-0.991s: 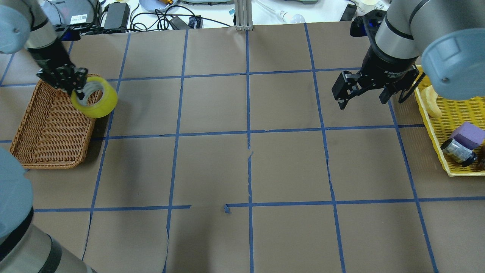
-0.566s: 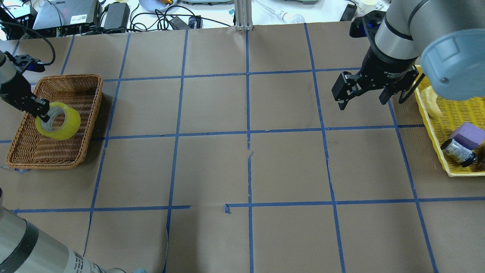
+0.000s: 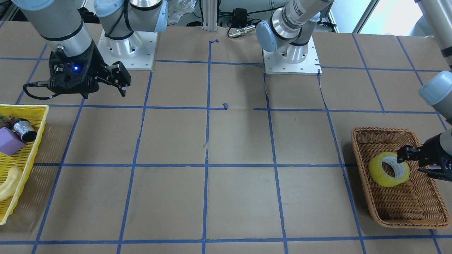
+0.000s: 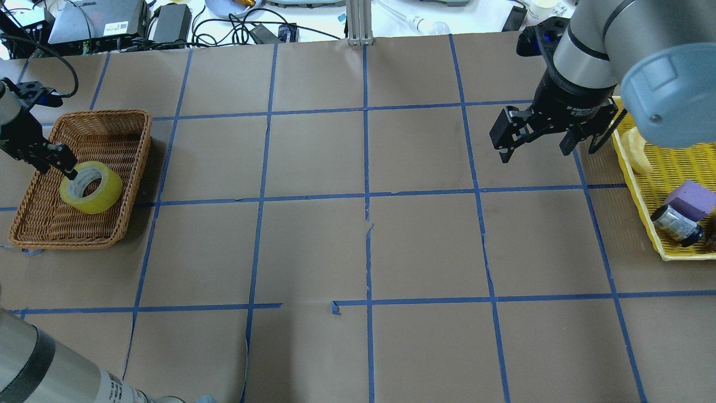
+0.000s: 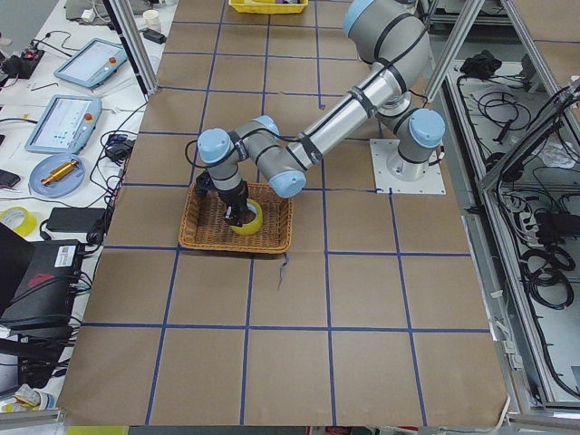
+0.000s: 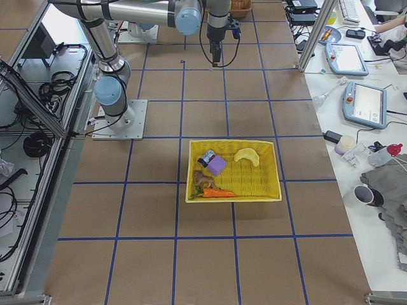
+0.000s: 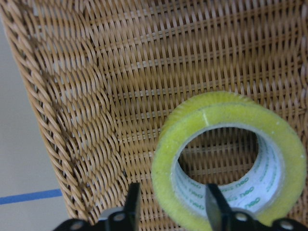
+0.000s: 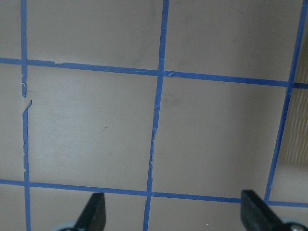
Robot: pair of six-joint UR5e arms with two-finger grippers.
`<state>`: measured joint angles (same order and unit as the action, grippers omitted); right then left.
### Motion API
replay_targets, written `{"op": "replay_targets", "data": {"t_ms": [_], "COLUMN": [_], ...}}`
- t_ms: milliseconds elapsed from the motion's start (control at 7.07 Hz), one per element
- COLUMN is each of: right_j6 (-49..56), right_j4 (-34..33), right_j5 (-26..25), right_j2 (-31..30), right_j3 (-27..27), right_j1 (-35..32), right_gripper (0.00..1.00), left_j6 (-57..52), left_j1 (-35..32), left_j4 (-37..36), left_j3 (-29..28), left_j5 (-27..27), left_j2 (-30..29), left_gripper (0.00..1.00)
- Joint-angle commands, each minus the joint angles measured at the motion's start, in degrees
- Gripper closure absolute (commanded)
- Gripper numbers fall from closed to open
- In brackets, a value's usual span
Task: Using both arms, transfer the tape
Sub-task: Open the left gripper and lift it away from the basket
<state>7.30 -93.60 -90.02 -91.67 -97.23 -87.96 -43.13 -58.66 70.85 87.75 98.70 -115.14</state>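
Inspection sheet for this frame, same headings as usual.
Surface: brown paper table with blue grid lines, paper torn in spots.
Job's things: tape lies flat inside the wicker basket.
Clutter: yellow basket holding a purple block and a small can.
Grippers: left gripper open, fingers straddling the tape's wall; right gripper open, empty, above the table.
Cables: tangle beyond the table's far edge.
Surroundings: touch panels beside the table.

This is a robotics lab: 2 industrial arms (image 5: 349,109) bolted through metal base plates (image 3: 309,67) onto a paper-covered table (image 4: 425,246) ruled with blue tape lines (image 4: 366,151). Teach pendants (image 5: 63,122) lie on the side bench, with loose cables (image 5: 535,263) and aluminium framing (image 4: 358,22) around.
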Motion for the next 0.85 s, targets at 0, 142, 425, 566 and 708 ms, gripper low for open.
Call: {"op": "replay_targets", "data": {"t_ms": [0, 142, 425, 566, 708], "right_j6": [-0.4, -0.1, -0.1, 0.3, 0.4], "right_j4": [0.0, -0.2, 0.0, 0.0, 0.1], "right_j5": [0.1, 0.9, 1.5, 2.0, 0.8], "right_j2": [0.0, 0.1, -2.6, -2.1, -1.9], "right_j3": [-0.1, 0.0, 2.2, 1.4, 0.7], "right_j1": [0.1, -0.1, -0.3, -0.5, -0.5], "right_gripper": [0.0, 0.0, 0.0, 0.0, 0.0], "left_j6": [16.9, 26.4, 47.7, 56.4, 58.3], "left_j1": [-9.3, -13.4, -26.5, -33.2, -38.1], "left_j4": [16.1, 24.7, 28.0, 26.9, 22.6], "left_j3": [-1.3, -2.7, -3.3, -3.6, -3.6], "left_j5": [-2.7, -6.4, -6.2, -6.1, -6.7], "left_j2": [10.7, 15.7, 22.3, 22.1, 21.9], "left_gripper": [0.0, 0.0, 0.0, 0.0, 0.0]}}
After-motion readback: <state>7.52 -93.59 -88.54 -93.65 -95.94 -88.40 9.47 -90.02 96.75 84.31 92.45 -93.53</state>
